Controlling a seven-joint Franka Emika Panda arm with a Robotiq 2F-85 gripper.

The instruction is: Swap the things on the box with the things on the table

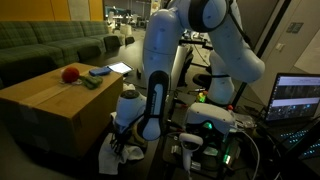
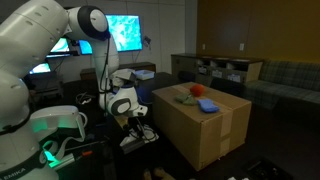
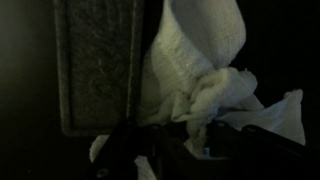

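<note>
In an exterior view the tan box (image 1: 50,105) is seen beside the claw (image 1: 126,147), its flat top higher than the claw. On it lie a red ball (image 1: 69,74), a green item (image 1: 90,82) and a blue item (image 1: 100,71). In an exterior view a white cloth (image 2: 133,142) is bunched beneath the claw (image 2: 137,132). In the wrist view the cloth (image 3: 200,70) is pinched between the claw's fingers (image 3: 250,140), crumpled and pale.

Tan cardboard box (image 1: 45,105) stands upright with a broad flat top. Near one edge of the top, close together, are a round red item (image 1: 70,73), a green piece (image 1: 88,83) and a flat blue item (image 1: 100,71). White cloth (image 3: 205,70) is crumpled and bunched, low beside the box.
</note>
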